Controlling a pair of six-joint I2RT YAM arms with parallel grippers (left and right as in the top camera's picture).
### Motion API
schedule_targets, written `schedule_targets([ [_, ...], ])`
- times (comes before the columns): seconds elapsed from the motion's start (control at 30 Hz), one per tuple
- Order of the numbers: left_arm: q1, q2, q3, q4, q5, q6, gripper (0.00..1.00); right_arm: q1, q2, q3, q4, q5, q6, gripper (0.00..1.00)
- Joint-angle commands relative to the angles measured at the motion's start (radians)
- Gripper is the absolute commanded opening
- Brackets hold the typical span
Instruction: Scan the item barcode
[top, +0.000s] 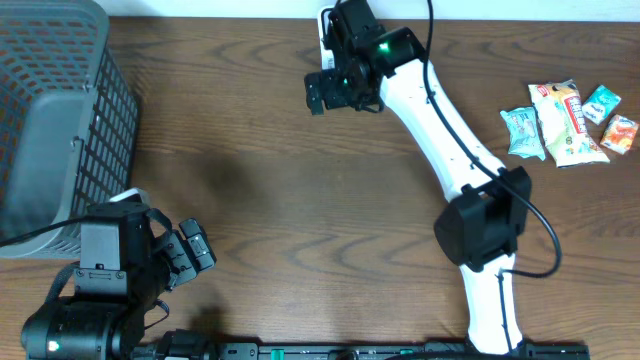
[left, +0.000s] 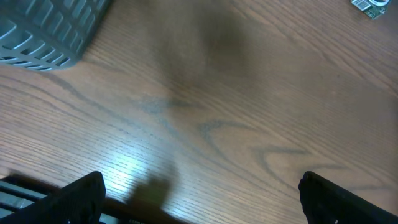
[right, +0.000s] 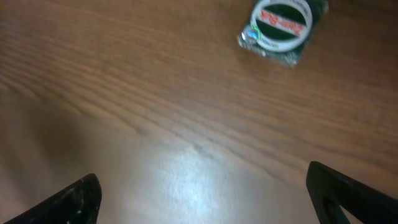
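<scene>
Hovering over bare wood, well to the right of the basket (top: 105, 110), the right fingers (right: 354, 199) stand wide apart with nothing between them. Just ahead of them a small green packet (right: 283, 28) with a round white label lies flat on the tabletop (top: 260, 180). Down by the basket's near corner the left fingers (left: 339, 196) are spread just as wide, empty too, pointing out over open wood. Farthest from the basket, at the opposite end, sits a cluster of snack packets (top: 565, 125), untouched. My read: the green packet is the item to pick, and nothing has been gripped yet. Now the trouble spots. That packet is flat and thin, so fingers coming down off-centre could shove it across the wood rather than catch it, or pinch only a crinkly edge and let it flop. Only the label side shows and I cannot tell where the barcode sits, so a lift might present the wrong face. The scanner shows only partly behind the right gripper, and the wrist view is blurred, so aim is a gamble.
</scene>
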Motion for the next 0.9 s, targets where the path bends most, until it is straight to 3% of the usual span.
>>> schedule_targets([
  [0.0, -0.002, 0.000, 0.001, -0.003, -0.005, -0.006, 0.98, -0.023, 0.073, 0.075, 0.017, -0.005, -0.005, 0.99],
  [0.6, -0.002, 0.000, 0.001, -0.003, -0.005, -0.006, 0.98, -0.088, 0.171, 0.081, 0.296, 0.090, 0.122, 0.99],
  [0.87, -0.002, 0.000, 0.001, -0.003, -0.005, -0.006, 0.98, -0.047, 0.216, 0.072, 0.378, 0.281, 0.121, 0.99],
])
